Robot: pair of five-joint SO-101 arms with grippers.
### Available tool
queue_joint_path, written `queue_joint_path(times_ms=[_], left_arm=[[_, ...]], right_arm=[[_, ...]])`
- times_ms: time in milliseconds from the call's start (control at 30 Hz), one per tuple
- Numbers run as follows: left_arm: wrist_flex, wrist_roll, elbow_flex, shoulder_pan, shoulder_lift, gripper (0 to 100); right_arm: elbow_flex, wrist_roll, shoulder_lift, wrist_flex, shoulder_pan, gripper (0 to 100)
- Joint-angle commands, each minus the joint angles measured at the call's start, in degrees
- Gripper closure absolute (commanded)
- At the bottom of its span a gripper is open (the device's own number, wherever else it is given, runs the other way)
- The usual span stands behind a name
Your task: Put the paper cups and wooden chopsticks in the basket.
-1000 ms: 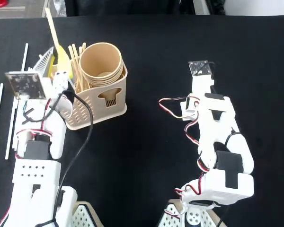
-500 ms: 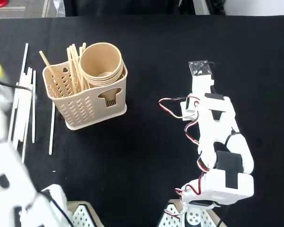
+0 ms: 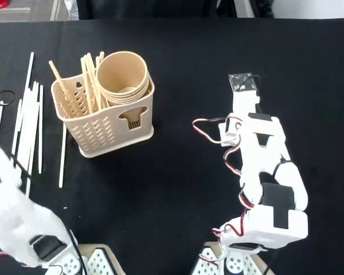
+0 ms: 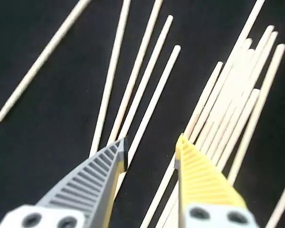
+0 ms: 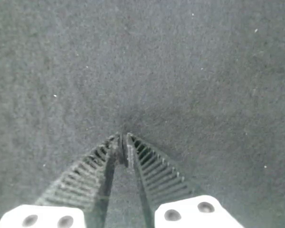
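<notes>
I see my left gripper (image 4: 149, 148) with jaws apart over loose chopsticks (image 3: 28, 129) at the frame's left edge. The basket (image 3: 112, 134), upper left, holds cups (image 3: 122, 77) and more chopsticks. On my right gripper (image 5: 122, 138), the jaws are together.

One basket (image 3: 109, 129) stands on one table (image 3: 189, 57). It holds a single nested stack of paper cups (image 3: 122, 77); about four rims show, but the exact number cannot be told. Upright chopsticks (image 3: 87, 71) in the basket: roughly five or six. Loose chopsticks (image 3: 27, 129) on the table: at least ten, overlapping too closely for an exact count. Arms: two, the left arm (image 3: 14, 215) and the right arm (image 3: 264, 160).
</notes>
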Motion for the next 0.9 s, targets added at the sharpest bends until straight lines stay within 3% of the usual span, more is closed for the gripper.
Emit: queue_joint_path(times_ms=[0,233,367,600,733,867], left_arm=[[8.4,-2.6,-24.3,-0.7,17.6,82],[21.8,-2.6,-64.7,-0.7,46.7,82],[26.5,-2.7,-81.2,-0.8,57.3,82],[23.8,-4.8,-76.0,-1.2,59.5,83],[24.3,-5.1,-74.4,-1.1,59.2,97],[25.7,-5.1,-75.3,-0.8,59.0,97]], right_arm=[[-0.4,0.4,-0.6,-0.8,0.4,98.6],[-0.4,0.4,-0.6,-0.8,0.4,98.6],[-0.4,0.4,-0.6,-0.7,0.4,98.6],[-0.4,0.4,-0.7,-0.6,0.4,98.6],[-0.4,0.4,-0.7,-0.6,0.4,98.6],[-0.4,0.4,-0.7,-0.6,0.4,98.6]])
